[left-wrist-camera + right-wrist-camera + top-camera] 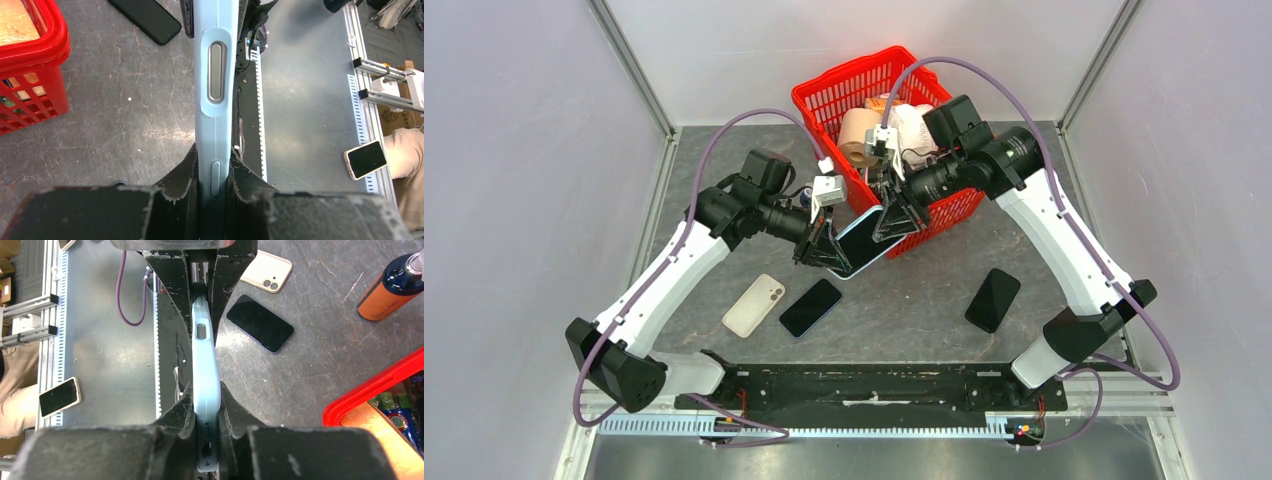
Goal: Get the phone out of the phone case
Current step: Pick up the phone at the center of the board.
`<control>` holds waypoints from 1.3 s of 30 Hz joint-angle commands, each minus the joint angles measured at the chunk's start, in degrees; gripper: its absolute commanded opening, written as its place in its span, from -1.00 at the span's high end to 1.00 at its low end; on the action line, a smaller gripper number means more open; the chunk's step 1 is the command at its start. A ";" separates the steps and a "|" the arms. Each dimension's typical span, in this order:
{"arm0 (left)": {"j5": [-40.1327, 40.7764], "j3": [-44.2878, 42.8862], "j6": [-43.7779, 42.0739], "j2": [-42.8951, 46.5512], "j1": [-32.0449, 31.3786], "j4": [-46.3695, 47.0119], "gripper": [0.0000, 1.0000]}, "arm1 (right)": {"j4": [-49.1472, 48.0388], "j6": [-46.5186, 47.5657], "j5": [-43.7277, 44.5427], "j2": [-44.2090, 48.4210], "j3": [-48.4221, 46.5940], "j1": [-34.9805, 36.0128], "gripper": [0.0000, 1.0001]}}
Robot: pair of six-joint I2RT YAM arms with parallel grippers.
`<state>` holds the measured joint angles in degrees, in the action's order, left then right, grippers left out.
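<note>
A phone with a dark screen (pixel 860 242) sits in a light blue phone case (pixel 844 272) that is held in the air, tilted, in front of the red basket. My left gripper (pixel 822 249) is shut on the case's lower left end, and its fingers (pixel 183 172) press both faces of the case's edge (pixel 215 75). My right gripper (pixel 890 222) is shut on the upper right end. In the right wrist view the case (pixel 205 365) bows slightly between my right gripper (pixel 206 412) and the left gripper (pixel 200 287) opposite.
A red basket (pixel 819 95) with paper rolls and packets stands behind the grippers. On the table lie a cream case (pixel 754 305), a black phone (pixel 811 307) and another black phone (pixel 993 299). An orange and blue bottle (pixel 390 285) stands under the left arm.
</note>
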<state>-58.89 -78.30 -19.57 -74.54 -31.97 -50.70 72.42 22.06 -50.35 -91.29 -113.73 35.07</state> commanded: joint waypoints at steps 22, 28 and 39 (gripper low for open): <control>5.09 3.24 1.95 4.89 -1.25 5.27 0.96 | -16.24 -14.45 -14.04 -0.30 5.89 -6.00 0.25; 6.52 3.24 0.91 5.02 -1.85 4.82 0.96 | -17.21 -15.60 -16.24 -0.72 6.79 -6.33 0.81; 34.10 2.89 -11.49 5.83 -12.39 0.51 0.95 | -32.62 -32.27 -22.72 -2.66 15.93 -8.06 1.00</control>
<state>-38.65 -74.39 -20.38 -69.87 -38.22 -50.41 53.12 4.34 -69.38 -91.81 -101.45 27.70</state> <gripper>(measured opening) 0.208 0.060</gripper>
